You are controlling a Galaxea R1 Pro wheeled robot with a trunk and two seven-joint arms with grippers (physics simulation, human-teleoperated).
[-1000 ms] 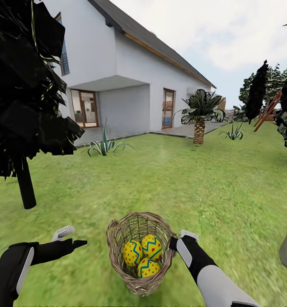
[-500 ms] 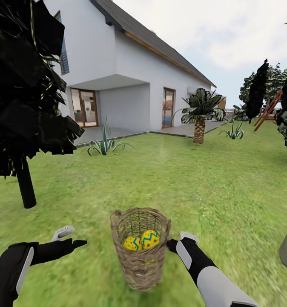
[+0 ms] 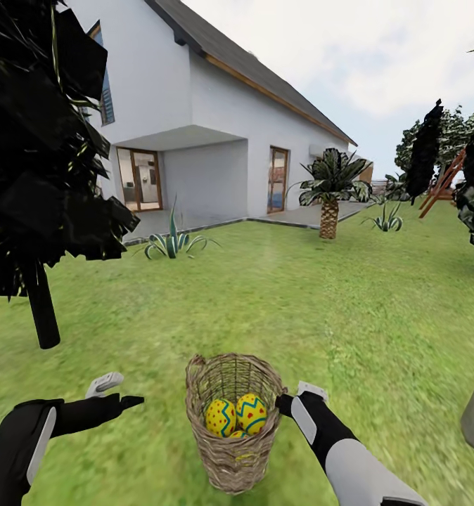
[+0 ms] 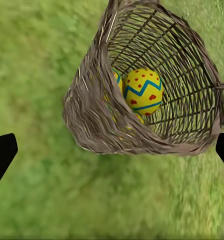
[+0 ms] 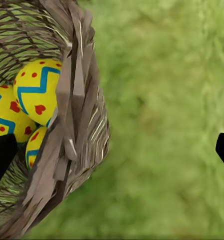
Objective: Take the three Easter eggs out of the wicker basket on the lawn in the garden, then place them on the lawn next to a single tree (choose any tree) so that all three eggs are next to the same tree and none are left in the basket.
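Our right gripper [image 3: 287, 402] spread wide, touching basket [image 3: 235, 450] rim. Our left gripper [image 3: 117, 393] spread too, apart from it. Basket hanging from right gripper above lawn [image 3: 300, 309], eggs [image 3: 237, 414] inside.

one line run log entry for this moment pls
stage: at basket | wicker basket: hanging from right gripper above lawn | Easter eggs: inside basket | right gripper: open, straddling rim | left gripper: open, beside basket
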